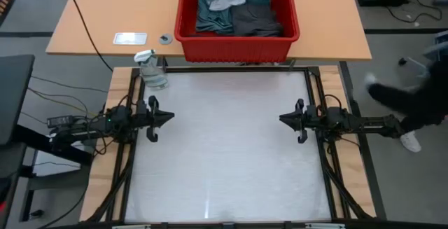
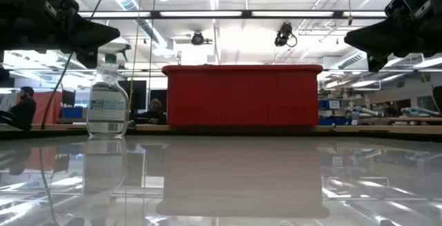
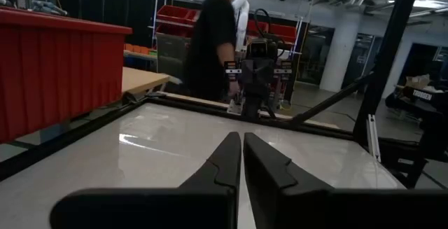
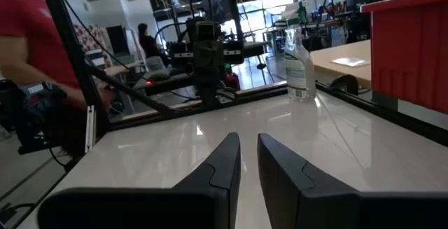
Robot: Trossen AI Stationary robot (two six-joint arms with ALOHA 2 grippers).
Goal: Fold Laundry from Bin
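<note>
Red bin (image 1: pixel 236 38) of laundry (image 1: pixel 231 5) beyond the white table's (image 1: pixel 224 166) far edge; left gripper (image 1: pixel 166 116) closed and empty, right gripper (image 1: pixel 285 120) slightly parted and empty, at opposite side edges, bare tabletop between.

The left gripper (image 1: pixel 168 116) hovers well above the table at the left side, fingers pressed together and empty. The right gripper (image 1: pixel 283 120) faces it from the right side, fingers a slit apart, holding nothing.

Two matching dark robot arms.
Each black, jointed arm trails thin cables and ends in a pincer (image 1: pixel 170 116) (image 1: pixel 282 120) of two tapered, pointed fingers.
</note>
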